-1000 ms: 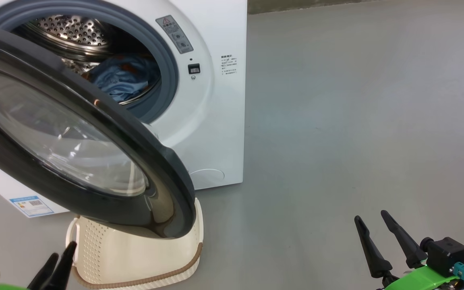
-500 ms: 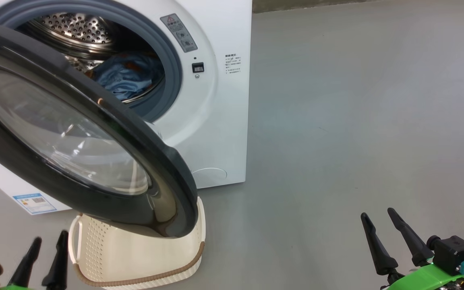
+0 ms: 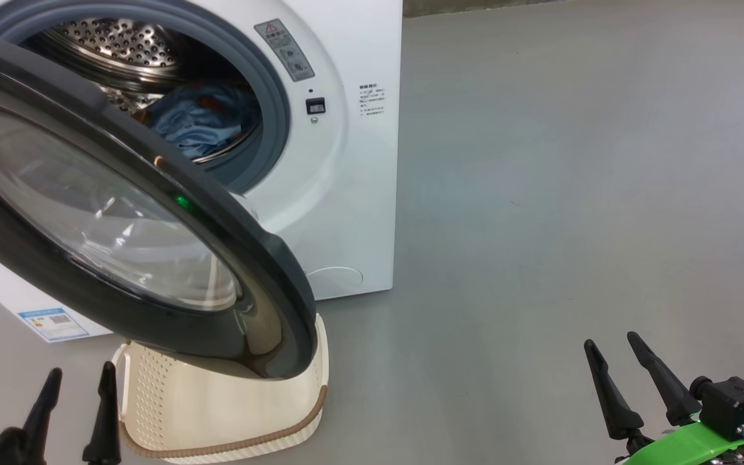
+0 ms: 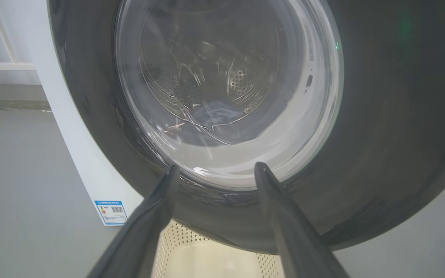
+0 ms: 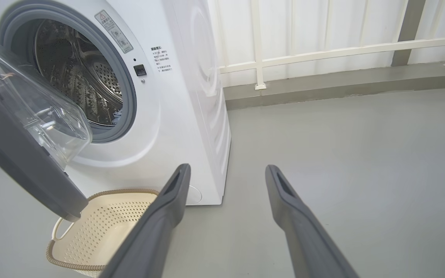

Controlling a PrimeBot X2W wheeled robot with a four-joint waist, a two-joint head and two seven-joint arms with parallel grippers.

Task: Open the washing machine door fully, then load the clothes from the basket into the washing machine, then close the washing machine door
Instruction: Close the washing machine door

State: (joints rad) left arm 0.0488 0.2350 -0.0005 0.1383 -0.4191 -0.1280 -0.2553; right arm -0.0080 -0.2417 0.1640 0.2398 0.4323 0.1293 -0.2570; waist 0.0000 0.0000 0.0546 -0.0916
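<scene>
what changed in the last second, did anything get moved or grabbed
The left gripper turned from leaning toward the basket to fingers upright, open and holding nothing. Nothing was grasped or released. The washing machine door open above the basket, the clothes in the drum and the open right gripper stayed put; the slight whole-picture shift is the camera.

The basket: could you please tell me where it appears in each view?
Head view: basket, bottom left of centre, under the washing machine door.
Left wrist view: bottom centre, between the fingers of the left claw.
Right wrist view: lower left, beside the right claw.
Shared landmark: the door's black rim overhanging it.
</scene>
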